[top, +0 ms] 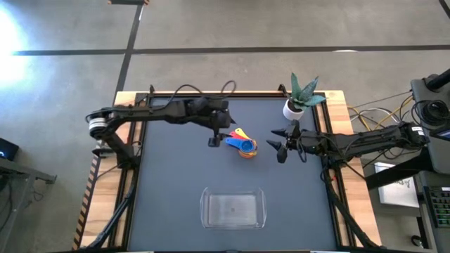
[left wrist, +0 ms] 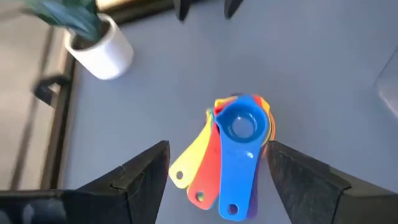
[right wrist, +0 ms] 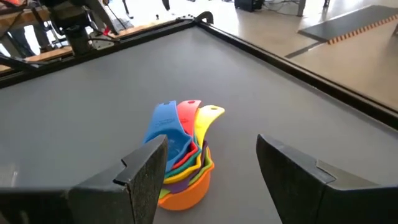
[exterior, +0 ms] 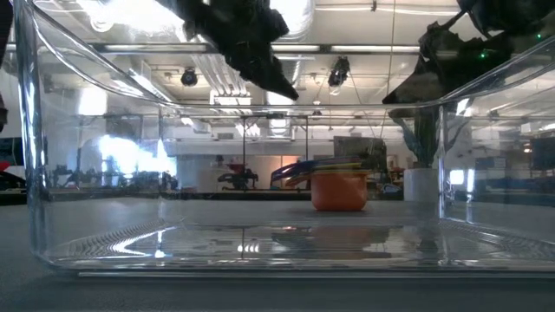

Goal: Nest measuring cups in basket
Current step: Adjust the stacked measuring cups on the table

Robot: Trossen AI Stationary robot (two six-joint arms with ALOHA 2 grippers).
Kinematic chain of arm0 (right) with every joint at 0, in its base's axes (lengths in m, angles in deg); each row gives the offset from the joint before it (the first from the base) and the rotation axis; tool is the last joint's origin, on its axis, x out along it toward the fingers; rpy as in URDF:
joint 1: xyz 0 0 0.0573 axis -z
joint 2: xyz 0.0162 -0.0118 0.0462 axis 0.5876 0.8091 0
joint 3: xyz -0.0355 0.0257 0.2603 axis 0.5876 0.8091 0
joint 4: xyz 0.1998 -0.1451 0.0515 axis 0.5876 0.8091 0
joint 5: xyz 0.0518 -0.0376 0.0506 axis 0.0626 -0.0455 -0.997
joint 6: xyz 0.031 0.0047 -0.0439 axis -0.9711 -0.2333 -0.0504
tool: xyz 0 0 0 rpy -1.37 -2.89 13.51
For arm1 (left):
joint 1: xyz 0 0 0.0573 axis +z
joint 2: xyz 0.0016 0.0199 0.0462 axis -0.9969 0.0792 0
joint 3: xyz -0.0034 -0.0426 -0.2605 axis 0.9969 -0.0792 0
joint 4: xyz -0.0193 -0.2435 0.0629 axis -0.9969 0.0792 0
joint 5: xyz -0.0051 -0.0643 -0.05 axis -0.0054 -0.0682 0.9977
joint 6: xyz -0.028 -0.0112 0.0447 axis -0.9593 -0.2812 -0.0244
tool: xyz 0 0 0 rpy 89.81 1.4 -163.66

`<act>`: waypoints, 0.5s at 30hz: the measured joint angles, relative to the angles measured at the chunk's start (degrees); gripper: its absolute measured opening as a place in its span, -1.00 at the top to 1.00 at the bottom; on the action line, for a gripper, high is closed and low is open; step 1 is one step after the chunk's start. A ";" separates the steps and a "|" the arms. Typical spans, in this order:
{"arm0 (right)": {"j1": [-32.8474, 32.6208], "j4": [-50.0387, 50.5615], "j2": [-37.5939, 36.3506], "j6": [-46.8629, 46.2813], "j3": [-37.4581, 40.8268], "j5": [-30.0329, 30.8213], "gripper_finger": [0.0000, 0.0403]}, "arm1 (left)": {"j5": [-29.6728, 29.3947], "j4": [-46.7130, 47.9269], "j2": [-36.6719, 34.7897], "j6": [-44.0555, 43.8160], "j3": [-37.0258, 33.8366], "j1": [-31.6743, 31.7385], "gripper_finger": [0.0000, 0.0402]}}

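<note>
The measuring cups point(top: 242, 144) sit nested in one stack on the dark mat, between the two grippers. The orange cup point(exterior: 338, 192) is at the bottom and the blue one point(left wrist: 239, 124) on top, with the blue, red and yellow handles fanned out. My left gripper point(top: 214, 137) hovers open above and just left of the stack; in its wrist view the fingers point(left wrist: 146, 171) stand either side of the handles without touching. My right gripper point(top: 278, 145) is open, raised, just right of the stack point(right wrist: 183, 171). The clear basket point(top: 204, 211) stands toward the near edge.
A white plant pot point(top: 293, 109) with a green plant stands near the far right corner, close behind my right gripper. The basket's clear walls point(exterior: 26, 173) fill the low view. Bare mat lies between the stack and the basket. A raised frame point(right wrist: 261, 53) borders the table.
</note>
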 joint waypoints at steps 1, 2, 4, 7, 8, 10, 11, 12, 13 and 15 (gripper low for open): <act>0.00 0.06 0.00 0.01 0.00 0.00 -0.18 | -0.03 1.76 1.44 -0.15 1.79 0.00 -0.25; 0.00 0.09 0.00 0.01 0.00 -0.01 -0.18 | 0.00 4.13 3.04 -0.06 3.87 -0.20 -0.25; 0.00 0.25 0.00 0.05 0.00 0.00 -0.18 | -0.08 8.76 6.06 1.90 8.46 -0.79 -0.25; 0.00 0.27 0.00 0.05 0.00 -0.02 -0.18 | -0.04 17.07 10.78 3.67 15.46 -1.19 -0.25; -0.02 0.35 0.00 0.06 0.00 -0.17 -0.18 | -0.04 19.41 12.28 3.85 17.54 -1.20 -0.25; -0.02 0.83 0.00 0.04 0.00 -0.35 -0.18 | -0.13 23.83 15.18 4.50 21.41 -1.00 -0.25; -0.02 1.22 0.00 0.03 0.00 -0.35 -0.18 | -0.18 25.67 16.33 5.17 23.17 -0.88 -0.25; -0.02 1.58 0.00 0.02 0.00 -0.35 -0.18 | -0.22 27.46 17.51 5.79 24.82 -0.79 -0.25; -0.02 1.95 0.00 0.01 0.00 -0.35 -0.18 | -0.32 28.99 18.59 6.36 26.24 -0.71 -0.25; -0.02 2.86 0.00 -0.41 0.00 -0.35 -0.18 | -0.63 31.69 20.72 7.31 28.72 -0.70 -0.25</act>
